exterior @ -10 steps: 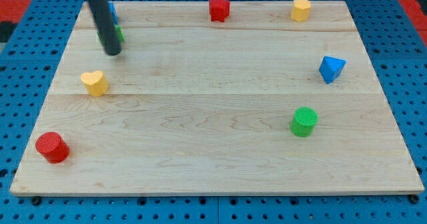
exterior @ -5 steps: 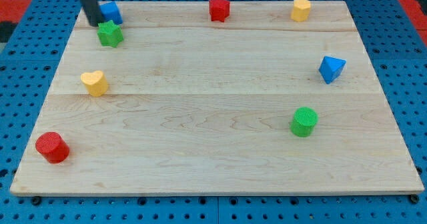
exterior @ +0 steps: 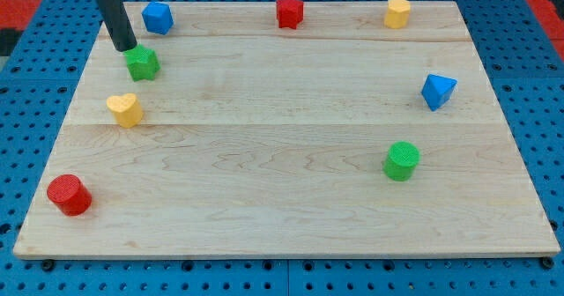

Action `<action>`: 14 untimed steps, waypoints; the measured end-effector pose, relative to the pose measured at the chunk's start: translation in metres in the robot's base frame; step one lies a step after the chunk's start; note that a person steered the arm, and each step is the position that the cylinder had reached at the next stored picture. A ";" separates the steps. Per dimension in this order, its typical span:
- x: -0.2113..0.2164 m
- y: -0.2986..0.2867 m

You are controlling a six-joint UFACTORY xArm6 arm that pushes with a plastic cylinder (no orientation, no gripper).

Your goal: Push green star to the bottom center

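Observation:
The green star point(exterior: 142, 63) lies near the board's top left, below a blue block point(exterior: 158, 18). My tip point(exterior: 125, 47) is at the star's upper left, touching or almost touching it. The dark rod rises from there to the view's top edge.
A yellow heart point(exterior: 126, 109) lies below the star. A red cylinder point(exterior: 69, 195) is at the bottom left. A green cylinder point(exterior: 402, 160) is right of centre. A blue triangle-like block point(exterior: 438, 91), a yellow block point(exterior: 397, 12) and a red star point(exterior: 289, 11) lie along the right and top.
My tip went from just below the star up around to its upper left. The green star has slid down, away from the blue block.

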State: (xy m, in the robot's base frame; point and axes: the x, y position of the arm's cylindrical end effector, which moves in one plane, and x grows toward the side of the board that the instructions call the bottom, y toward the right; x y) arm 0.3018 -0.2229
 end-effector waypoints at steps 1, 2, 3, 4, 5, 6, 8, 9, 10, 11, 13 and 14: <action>0.011 0.046; 0.034 0.050; 0.020 -0.003; 0.038 -0.032; 0.054 0.019; 0.058 0.072; 0.095 0.155; 0.125 0.176; 0.118 0.161; 0.099 0.144; 0.152 0.123; 0.187 0.124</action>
State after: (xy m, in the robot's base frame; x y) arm 0.4888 -0.0988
